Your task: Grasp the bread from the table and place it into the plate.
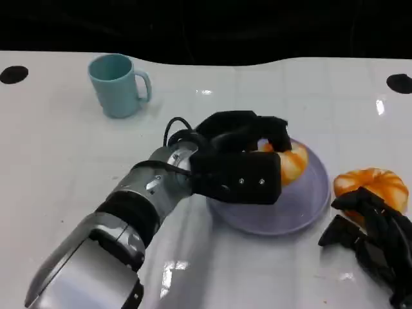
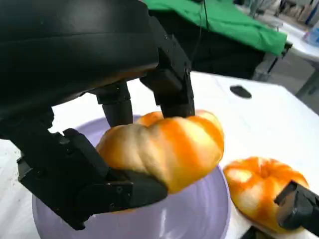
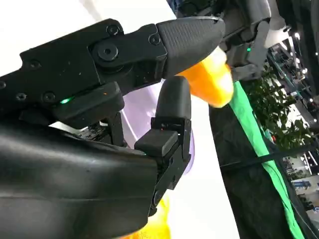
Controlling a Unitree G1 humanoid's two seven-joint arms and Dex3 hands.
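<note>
Table (image 1: 64, 161): left hand (image 1: 238, 164) holds bread (image 1: 291, 161) over plate (image 1: 309, 199).

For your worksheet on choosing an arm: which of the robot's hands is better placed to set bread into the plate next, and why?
The left hand: it already grips one bread directly over the purple plate. The right hand rests beside the other bread, holding nothing.

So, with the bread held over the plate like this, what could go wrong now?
1. The left hand holds the bread just above the plate; released too high, it might roll out over the low rim.
2. The second bread lies on the table touching the right hand; a small move of that hand could push it away.
</note>
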